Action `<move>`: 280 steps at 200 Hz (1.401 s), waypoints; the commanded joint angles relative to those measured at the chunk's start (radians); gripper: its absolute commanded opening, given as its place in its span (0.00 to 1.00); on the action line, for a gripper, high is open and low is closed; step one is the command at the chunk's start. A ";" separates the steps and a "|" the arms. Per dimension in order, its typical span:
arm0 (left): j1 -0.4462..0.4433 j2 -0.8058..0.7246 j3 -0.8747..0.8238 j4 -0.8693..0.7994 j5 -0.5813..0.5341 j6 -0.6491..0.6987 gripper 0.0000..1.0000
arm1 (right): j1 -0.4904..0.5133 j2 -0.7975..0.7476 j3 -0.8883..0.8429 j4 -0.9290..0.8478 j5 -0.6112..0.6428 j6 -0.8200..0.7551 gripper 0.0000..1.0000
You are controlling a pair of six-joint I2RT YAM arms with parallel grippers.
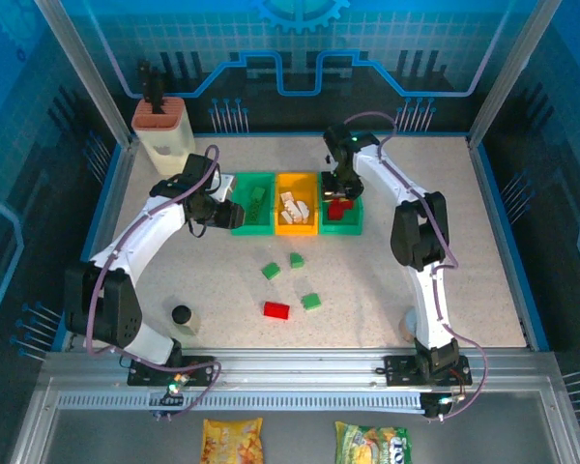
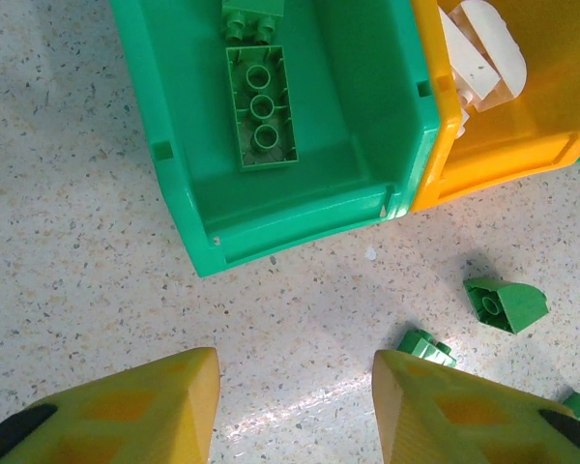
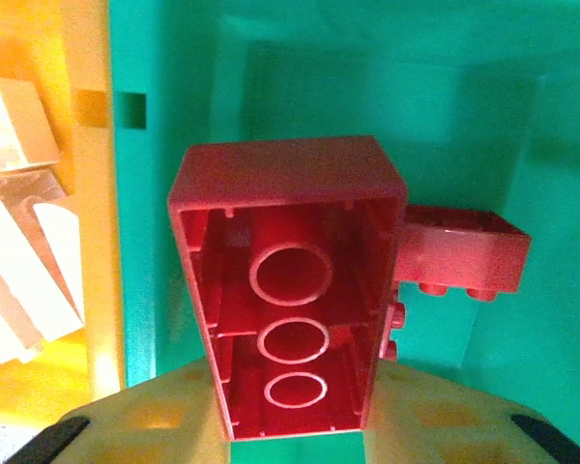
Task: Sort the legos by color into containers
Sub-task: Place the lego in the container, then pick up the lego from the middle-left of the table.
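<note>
Containers (image 1: 275, 208) stood joined in a row toward the far edge of the table (image 1: 464, 251): a left green bin (image 1: 242, 228), an orange-yellow bin (image 2: 493, 159) in the middle and a right green bin (image 1: 353, 229). The right gripper (image 1: 340, 201) hung over the right green bin, its fingers (image 3: 145, 425) clamped on a red brick (image 3: 290, 290) whose hollow underside faced the wrist camera; a second red brick (image 3: 459, 253) lay in the bin just beside it. The left gripper (image 2: 295, 369) hovered above bare table just beside the near left corner of the left green bin, its fingers parted with nothing between them. Inside that bin lay a long green brick (image 2: 262, 108) (studs down, three round tubes showing) and another green piece (image 2: 251, 17) beyond it. White bricks (image 2: 478, 58) were heaped in the orange-yellow bin. Loose on the middle of the table, well apart from the bins, lay three green legos (image 1: 271, 272) and one red lego (image 1: 276, 309), the red one and one green nearest the near edge. A dark-topped jar (image 1: 182, 315) stood toward the near left corner of the table, and a beige holder (image 1: 162, 135) at the far left corner.
</note>
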 commanded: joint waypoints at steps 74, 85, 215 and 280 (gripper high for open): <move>0.005 0.008 0.000 -0.019 0.010 0.015 0.47 | -0.025 -0.040 -0.039 0.051 -0.062 0.039 0.46; 0.005 0.007 0.000 -0.019 0.010 0.015 0.47 | -0.025 -0.053 -0.051 0.059 -0.068 0.040 0.46; -0.067 0.014 0.057 -0.115 -0.022 -0.044 0.47 | -0.017 -0.304 -0.320 0.141 -0.061 0.043 0.45; -0.211 -0.048 -0.001 -0.193 -0.093 -0.213 0.49 | -0.023 -0.412 -0.458 0.193 -0.053 0.025 0.45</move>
